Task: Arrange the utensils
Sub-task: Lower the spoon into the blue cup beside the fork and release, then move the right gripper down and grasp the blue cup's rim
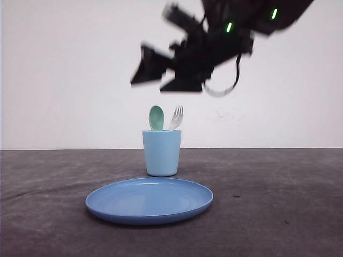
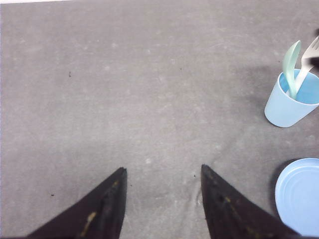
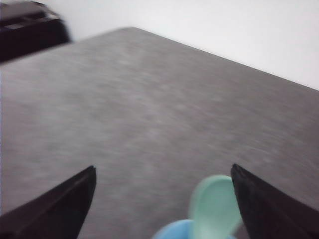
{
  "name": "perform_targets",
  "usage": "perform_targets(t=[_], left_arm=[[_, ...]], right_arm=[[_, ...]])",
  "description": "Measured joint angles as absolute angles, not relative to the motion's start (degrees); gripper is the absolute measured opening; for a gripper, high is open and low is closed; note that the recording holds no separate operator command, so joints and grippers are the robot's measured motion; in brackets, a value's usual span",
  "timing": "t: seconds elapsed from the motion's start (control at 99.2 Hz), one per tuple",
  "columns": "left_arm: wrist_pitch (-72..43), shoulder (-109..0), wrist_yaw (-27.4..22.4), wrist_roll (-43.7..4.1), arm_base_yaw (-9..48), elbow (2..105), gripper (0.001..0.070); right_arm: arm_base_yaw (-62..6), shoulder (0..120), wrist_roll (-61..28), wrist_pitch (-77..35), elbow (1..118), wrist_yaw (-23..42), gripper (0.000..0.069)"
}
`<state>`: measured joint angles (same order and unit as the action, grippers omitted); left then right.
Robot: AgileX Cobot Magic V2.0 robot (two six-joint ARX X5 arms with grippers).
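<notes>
Spoon (image 1: 156, 118) below open right claw (image 1: 155, 75)

A plain white wall (image 1: 64, 75) rises behind a dark grey, felt-like tabletop (image 1: 278, 203), the two meeting in a straight horizontal line across the front view. Even, diffuse light leaves only soft shadows on the mottled surface. In the right wrist view, a dark, blurred piece of equipment (image 3: 30, 30) sits at the tabletop's far edge.
</notes>
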<state>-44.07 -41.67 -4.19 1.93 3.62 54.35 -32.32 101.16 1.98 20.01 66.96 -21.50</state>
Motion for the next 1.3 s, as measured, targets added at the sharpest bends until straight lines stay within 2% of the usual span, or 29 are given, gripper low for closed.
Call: perform_targets(t=[0.151,0.363,0.564,0.645,0.756,0.947,1.169,1.3], left_arm=[[-44.07,-41.67,-4.19,2.13,3.62,54.35,0.0273],[-44.12,-41.67,-4.19,2.15,3.62,54.35,0.0273],[-44.40,-41.67,-4.19,2.15,3.62,54.35,0.0273],[-44.40,-41.67,-4.19,2.15,3.62,54.35,0.0273],[-44.40,-41.67,-4.19,2.15,3.62,54.35,0.0273],[-44.40,-41.67,-4.19,2.15,3.62,54.35,0.0273],[-44.40,-41.67,-4.19,2.15,3.62,54.35,0.0273],[-44.40,-41.67,-4.19,2.15,3.62,54.35,0.0273]], right_arm=[[-32.18,93.27,3.99,6.85,66.98,-21.47,0.0544],[-32.18,81.71,4.34,-14.70,66.96,-11.92,0.0544],[-32.14,70.63,4.32,-20.80,61.89,-6.52,0.0544],[-32.14,67.48,4.36,-21.32,57.78,-5.02,0.0566],[-32.14,64.71,5.21,-22.02,52.36,-4.47,0.0683],[-32.14,64.75,7.20,-19.66,44.88,-3.81,0.0681],[-32.14,70.70,7.38,-9.08,40.93,-3.49,0.0681],[-32.14,76.42,7.33,0.23,40.93,-6.07,0.0681]])
